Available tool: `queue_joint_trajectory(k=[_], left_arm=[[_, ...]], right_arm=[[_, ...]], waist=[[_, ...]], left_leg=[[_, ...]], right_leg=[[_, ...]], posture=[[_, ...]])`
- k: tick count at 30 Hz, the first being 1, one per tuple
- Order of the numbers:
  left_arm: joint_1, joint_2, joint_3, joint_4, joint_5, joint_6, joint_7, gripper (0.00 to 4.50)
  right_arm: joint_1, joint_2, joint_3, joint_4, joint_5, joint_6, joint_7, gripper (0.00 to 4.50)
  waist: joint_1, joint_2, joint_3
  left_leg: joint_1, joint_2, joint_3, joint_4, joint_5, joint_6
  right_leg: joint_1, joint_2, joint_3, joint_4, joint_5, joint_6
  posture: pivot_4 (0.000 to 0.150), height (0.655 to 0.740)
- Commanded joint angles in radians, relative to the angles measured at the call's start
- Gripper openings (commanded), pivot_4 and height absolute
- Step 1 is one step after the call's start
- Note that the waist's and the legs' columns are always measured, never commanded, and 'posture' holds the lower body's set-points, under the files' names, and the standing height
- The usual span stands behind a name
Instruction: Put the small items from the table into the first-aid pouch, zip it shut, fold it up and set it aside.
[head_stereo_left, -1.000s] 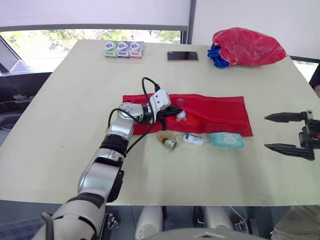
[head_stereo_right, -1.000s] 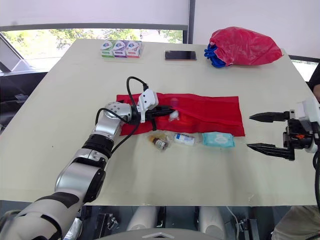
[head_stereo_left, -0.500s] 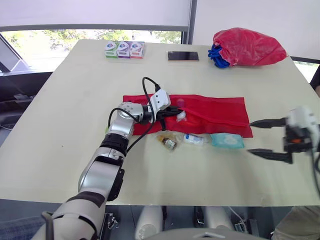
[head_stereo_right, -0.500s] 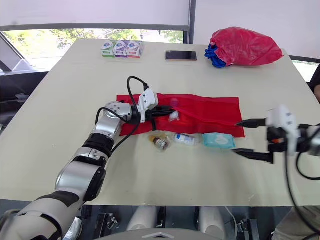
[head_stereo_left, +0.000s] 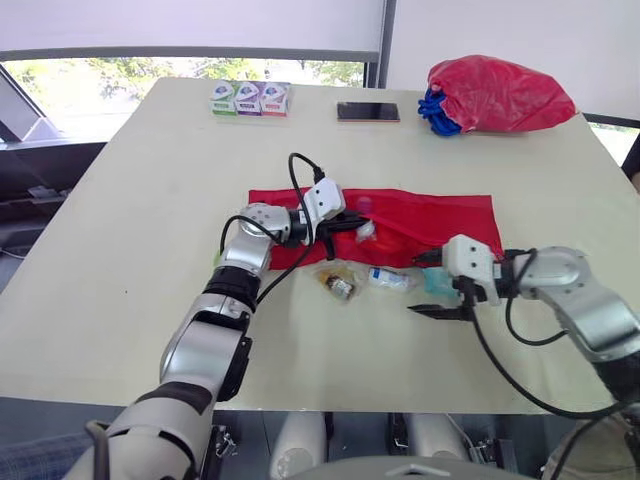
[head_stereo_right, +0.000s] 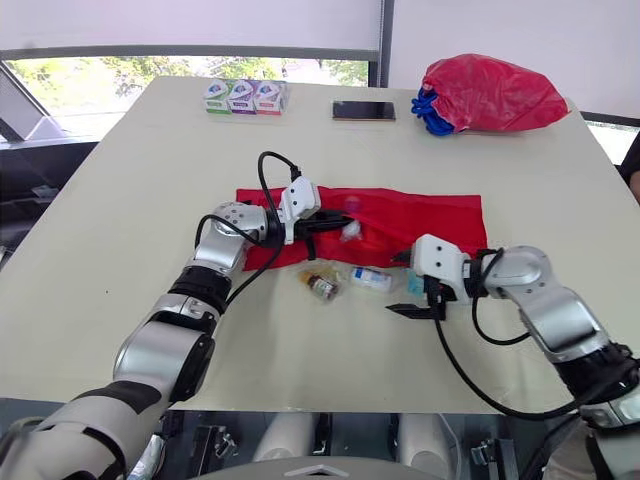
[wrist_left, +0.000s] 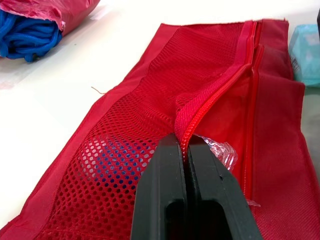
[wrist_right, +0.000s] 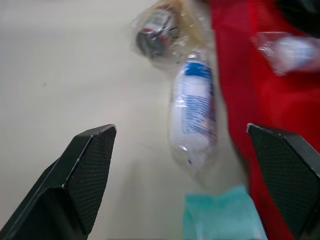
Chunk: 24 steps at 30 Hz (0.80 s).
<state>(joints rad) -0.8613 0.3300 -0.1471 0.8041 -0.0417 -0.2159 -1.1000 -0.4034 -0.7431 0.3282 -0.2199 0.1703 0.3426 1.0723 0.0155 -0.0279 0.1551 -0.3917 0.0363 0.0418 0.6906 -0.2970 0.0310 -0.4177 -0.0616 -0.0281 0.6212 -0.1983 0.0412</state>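
Note:
The red first-aid pouch (head_stereo_left: 440, 220) lies flat in the middle of the table, its zipper partly undone. My left gripper (wrist_left: 186, 150) is shut on the zipper lip and holds it up; a blue item (wrist_left: 117, 160) shows through the mesh. A clear-wrapped item (head_stereo_left: 365, 232) lies at the opening. In front of the pouch lie a bagged brown vial (head_stereo_left: 337, 283), a white roll with a blue label (wrist_right: 195, 120) and a teal wipes pack (wrist_right: 220, 217). My right gripper (head_stereo_left: 413, 286) stands open low over the table, its fingers (wrist_right: 75, 185) on either side of the roll.
At the far edge of the table stand three small boxes (head_stereo_left: 249, 98), a phone (head_stereo_left: 367, 111) and a red plastic bag with blue rope (head_stereo_left: 495, 92). Bare tabletop (head_stereo_left: 130, 220) spreads left of the pouch and along the front.
My right gripper has swung in from the table's right edge to the items in front of the pouch, still open. The left gripper keeps its hold.

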Motion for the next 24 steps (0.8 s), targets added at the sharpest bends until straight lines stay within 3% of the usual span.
queue_joint_trajectory(k=[1, 3, 4, 5, 9, 11, 13, 19, 24], left_arm=[[-0.026, -0.004, 0.013, -0.011, -0.008, -0.020, 0.010, 0.00], [-0.027, -0.006, 0.012, -0.009, -0.007, -0.022, 0.015, 0.00], [-0.028, -0.007, 0.013, -0.008, -0.007, -0.023, 0.017, 0.00], [-0.029, -0.007, 0.013, -0.007, -0.007, -0.023, 0.019, 0.00], [-0.031, -0.005, 0.016, -0.003, -0.008, -0.025, 0.022, 0.00], [-0.031, -0.005, 0.017, 0.000, -0.008, -0.026, 0.024, 0.00], [-0.031, -0.006, 0.017, 0.001, -0.008, -0.027, 0.026, 0.00], [-0.031, -0.004, 0.019, 0.003, -0.010, -0.028, 0.025, 0.00], [-0.034, -0.008, 0.018, 0.005, -0.010, -0.030, 0.027, 0.00]], right_arm=[[-0.044, 0.030, 0.023, 0.034, -0.062, -0.017, -0.026, 4.47], [-0.072, 0.062, 0.041, 0.057, -0.093, 0.008, -0.050, 4.47], [-0.077, 0.071, 0.043, 0.060, -0.101, 0.015, -0.055, 3.90], [-0.077, 0.072, 0.041, 0.057, -0.102, 0.015, -0.052, 3.72], [-0.068, 0.070, 0.030, 0.044, -0.106, 0.027, -0.047, 1.98], [-0.061, 0.064, 0.023, 0.034, -0.107, 0.048, -0.050, 0.86], [-0.054, 0.074, -0.005, 0.007, -0.068, 0.111, -0.057, 0.15], [-0.055, 0.104, -0.108, -0.109, 0.091, 0.444, -0.098, 0.07], [-0.138, 0.291, -0.289, -0.098, 0.198, 0.936, -0.311, 0.07]], waist=[[-0.001, 0.000, 0.000], [-0.003, 0.000, 0.000], [-0.002, 0.000, 0.000], [-0.002, 0.000, 0.000], [-0.001, 0.000, 0.000], [-0.002, 0.000, 0.000], [-0.001, 0.000, 0.000], [-0.002, 0.000, 0.000], [-0.002, 0.000, 0.000]], left_leg=[[0.000, 0.000, 0.000, 0.000, 0.000, 0.000], [0.000, 0.000, 0.000, 0.000, 0.000, 0.000], [0.000, 0.000, 0.000, 0.000, 0.000, 0.000], [0.001, 0.000, 0.000, 0.000, 0.000, 0.000], [0.001, 0.000, 0.000, 0.000, 0.000, 0.000], [0.001, 0.000, 0.000, 0.000, 0.000, 0.000], [0.001, 0.000, 0.000, 0.000, 0.000, 0.000], [0.001, 0.000, 0.000, 0.000, -0.001, 0.002], [0.001, 0.000, -0.001, 0.000, -0.001, 0.002]], right_leg=[[0.000, 0.000, 0.000, 0.000, 0.000, 0.000], [0.000, 0.000, 0.000, 0.000, 0.000, 0.000], [0.000, 0.000, 0.000, 0.001, 0.000, 0.000], [0.000, 0.000, 0.000, 0.001, 0.000, 0.000], [0.000, 0.001, 0.000, 0.002, 0.000, 0.000], [0.000, 0.000, 0.000, 0.002, 0.000, 0.000], [0.000, 0.000, 0.000, 0.002, 0.000, 0.000], [0.000, 0.000, 0.000, 0.003, 0.000, 0.000], [0.000, 0.000, 0.000, 0.004, 0.000, -0.001]], posture=[[0.150, 0.7400], [0.150, 0.7400], [0.150, 0.7400], [0.150, 0.7400], [0.150, 0.7400], [0.150, 0.7400], [0.150, 0.7400], [0.150, 0.7400], [0.150, 0.7400]])
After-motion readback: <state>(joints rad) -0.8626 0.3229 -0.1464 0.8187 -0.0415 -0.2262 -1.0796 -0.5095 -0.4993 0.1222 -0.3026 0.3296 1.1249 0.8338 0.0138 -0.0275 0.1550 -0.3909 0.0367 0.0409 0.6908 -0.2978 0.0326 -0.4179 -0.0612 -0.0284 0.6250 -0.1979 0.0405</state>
